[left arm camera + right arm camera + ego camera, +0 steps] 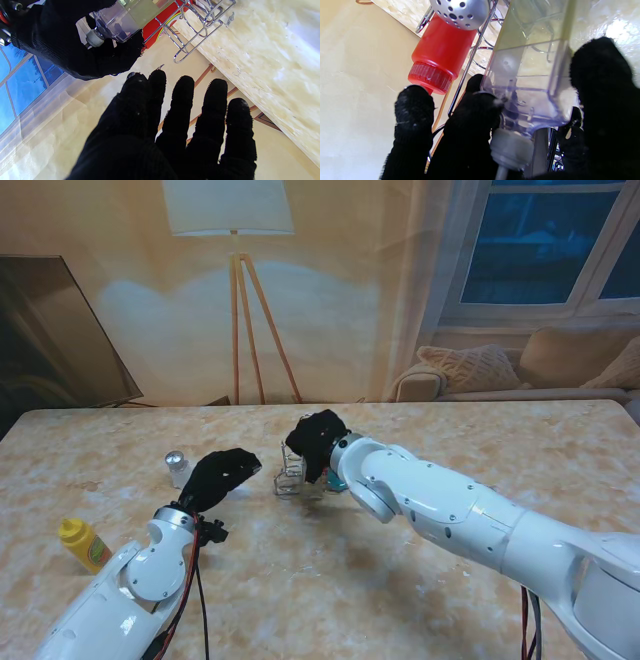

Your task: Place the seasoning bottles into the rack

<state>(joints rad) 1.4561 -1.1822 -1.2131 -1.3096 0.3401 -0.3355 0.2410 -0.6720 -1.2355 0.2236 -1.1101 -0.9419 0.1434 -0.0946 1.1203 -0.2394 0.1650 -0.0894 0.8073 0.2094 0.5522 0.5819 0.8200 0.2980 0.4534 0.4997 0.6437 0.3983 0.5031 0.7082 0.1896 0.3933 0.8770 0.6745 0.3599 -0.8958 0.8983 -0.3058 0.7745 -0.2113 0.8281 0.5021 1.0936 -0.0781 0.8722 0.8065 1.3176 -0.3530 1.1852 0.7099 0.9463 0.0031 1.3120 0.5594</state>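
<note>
My right hand [318,442] is shut on a clear square bottle [532,82] with a grey cap, held just over the wire rack [290,477]. In the left wrist view the same bottle [117,20] sits in that hand [62,45], beside the rack's chrome loops [197,30]. A red bottle [442,50] with a red cap is against the rack wires. A silver perforated cap [460,10] shows beside it; whether it is in the rack I cannot tell. My left hand [222,476] hovers left of the rack, fingers [185,100] spread, holding nothing.
A small shaker with a silver top [177,467] stands on the marble table [420,580], just left of my left hand. A yellow squeeze bottle [82,543] stands near the table's left edge. Something teal [336,483] peeks out behind my right wrist.
</note>
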